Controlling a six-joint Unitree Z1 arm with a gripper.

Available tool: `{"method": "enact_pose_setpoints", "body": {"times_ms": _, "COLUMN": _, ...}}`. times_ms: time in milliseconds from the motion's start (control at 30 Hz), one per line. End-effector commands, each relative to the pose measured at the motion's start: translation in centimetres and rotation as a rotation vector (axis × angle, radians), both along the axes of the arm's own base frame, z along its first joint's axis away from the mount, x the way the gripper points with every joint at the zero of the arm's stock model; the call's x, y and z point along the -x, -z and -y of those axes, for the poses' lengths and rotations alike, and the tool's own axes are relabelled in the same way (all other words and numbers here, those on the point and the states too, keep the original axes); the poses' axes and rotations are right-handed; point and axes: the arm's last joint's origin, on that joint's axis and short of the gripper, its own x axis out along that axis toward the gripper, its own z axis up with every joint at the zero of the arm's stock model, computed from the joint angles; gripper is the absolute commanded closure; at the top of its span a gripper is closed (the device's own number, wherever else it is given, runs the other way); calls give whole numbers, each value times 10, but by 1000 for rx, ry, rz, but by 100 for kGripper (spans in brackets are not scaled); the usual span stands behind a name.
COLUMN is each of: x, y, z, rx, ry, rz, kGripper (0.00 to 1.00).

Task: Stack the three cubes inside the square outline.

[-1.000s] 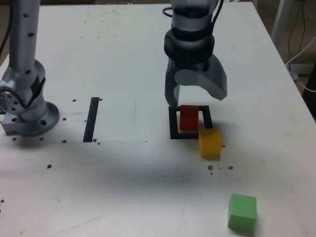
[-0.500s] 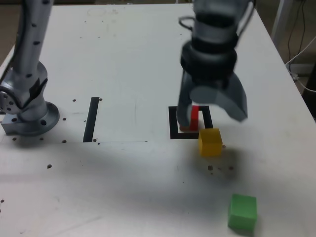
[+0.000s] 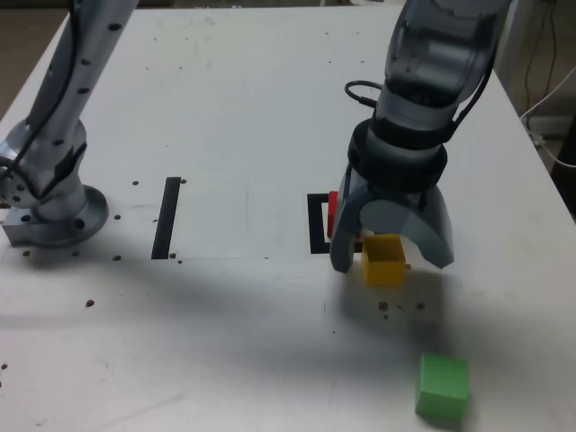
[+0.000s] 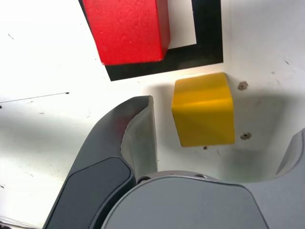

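My gripper [image 3: 390,259] hangs with jaws spread wide astride the yellow cube [image 4: 203,115]; it looks light, rigid, matte, so I'd pinch its flat opposite sides.

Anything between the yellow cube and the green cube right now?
No: in the exterior view only bare white tabletop with small dark specks lies between the matte yellow cube and the matte green cube.

Yellow cube between wide-spread gripper jaws

The gripper [image 4: 224,129] straddles the yellow cube [image 4: 204,116] without touching it; the red cube [image 4: 129,29] sits inside the black square outline [image 4: 208,38] just beyond.
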Motion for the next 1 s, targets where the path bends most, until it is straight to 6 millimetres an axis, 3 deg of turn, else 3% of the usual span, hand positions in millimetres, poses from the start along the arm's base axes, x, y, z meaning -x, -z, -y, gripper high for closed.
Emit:
{"method": "enact_pose_setpoints", "body": {"times_ms": 0, "x": -3, "y": 7, "z": -1, "rx": 15, "ry": 2, "rz": -20, "kGripper": 9}}
{"method": "enact_pose_setpoints", "body": {"times_ms": 133, "x": -5, "y": 14, "z": -1, "rx": 42, "ry": 8, "rz": -40, "kGripper": 21}}
{"method": "enact_pose_setpoints", "body": {"times_ms": 400, "x": -7, "y": 18, "z": -1, "rx": 64, "ry": 7, "rz": -40, "kGripper": 61}}
{"method": "enact_pose_setpoints", "body": {"times_ms": 500, "x": -8, "y": 17, "z": 0, "rx": 68, "ry": 8, "rz": -32, "kGripper": 71}}
{"method": "enact_pose_setpoints", "body": {"times_ms": 967, "x": -8, "y": 16, "z": 1, "rx": 83, "ry": 18, "rz": -18, "kGripper": 74}}
